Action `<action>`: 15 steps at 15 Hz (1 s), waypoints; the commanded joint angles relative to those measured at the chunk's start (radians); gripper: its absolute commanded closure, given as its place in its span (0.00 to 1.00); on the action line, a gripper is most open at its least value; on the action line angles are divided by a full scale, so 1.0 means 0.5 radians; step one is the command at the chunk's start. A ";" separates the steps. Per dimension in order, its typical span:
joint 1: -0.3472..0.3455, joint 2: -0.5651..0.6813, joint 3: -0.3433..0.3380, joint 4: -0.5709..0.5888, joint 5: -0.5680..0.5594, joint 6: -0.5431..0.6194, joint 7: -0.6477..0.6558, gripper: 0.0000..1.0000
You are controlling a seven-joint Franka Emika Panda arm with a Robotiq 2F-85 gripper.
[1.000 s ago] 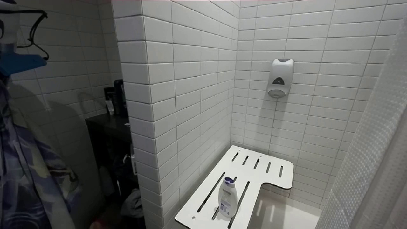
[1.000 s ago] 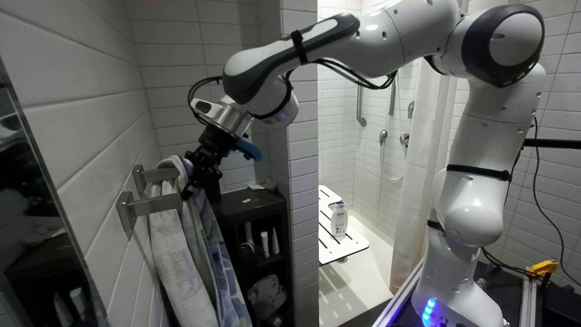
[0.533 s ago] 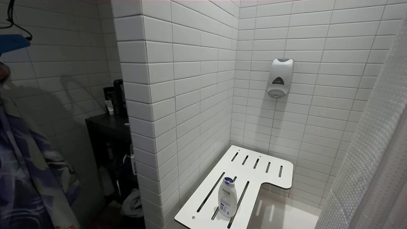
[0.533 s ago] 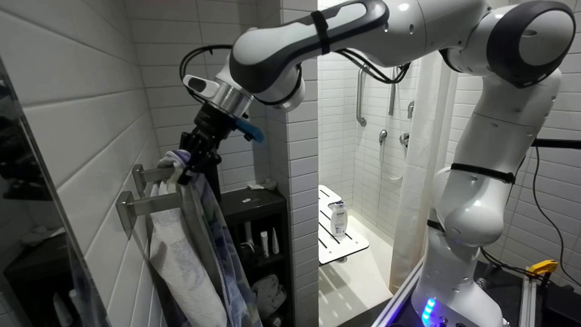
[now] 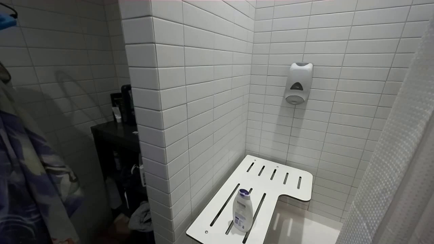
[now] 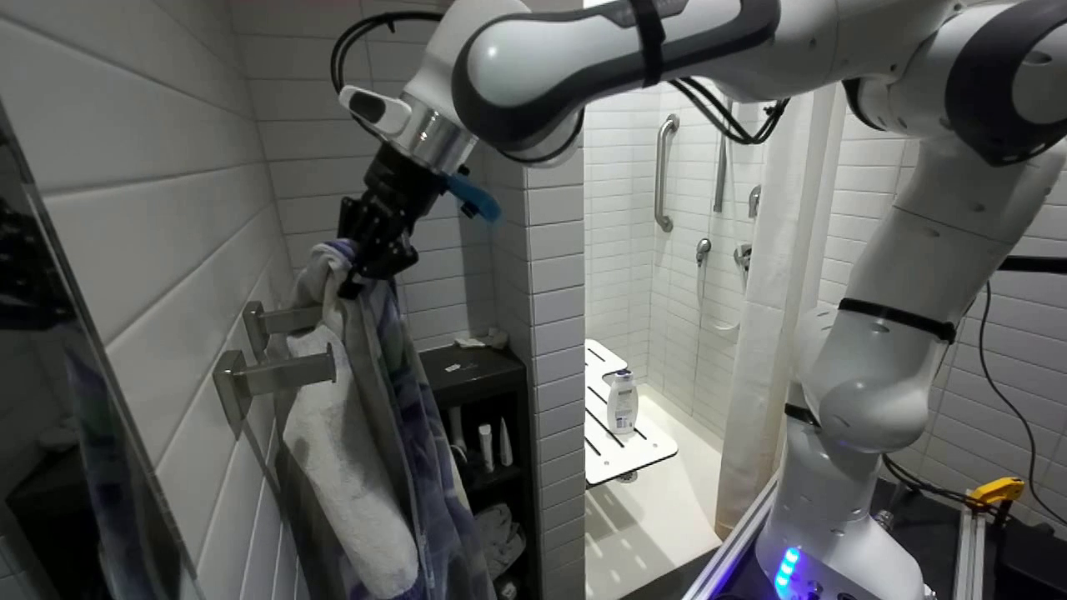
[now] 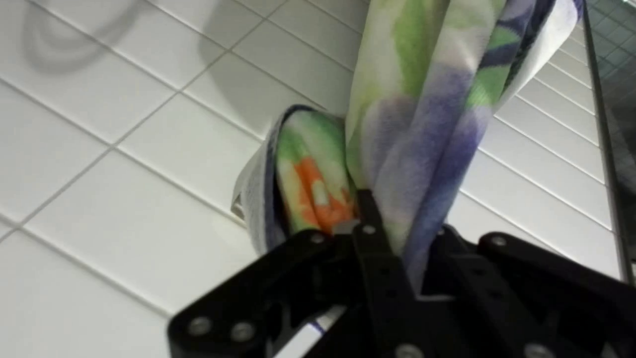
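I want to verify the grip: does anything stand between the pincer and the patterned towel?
Nothing visible does: the pincer is closed directly on the patterned towel, which runs between the fingers in the wrist view.

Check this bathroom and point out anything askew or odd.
The towel looks askew: the gripper pinches its top into a bunch above the metal rack. Low inside the black shelf, the pale cloth lies crumpled, not folded. No spill shows.
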 commanded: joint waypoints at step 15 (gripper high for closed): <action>-0.147 -0.394 -0.166 0.190 -0.855 -0.311 0.993 0.97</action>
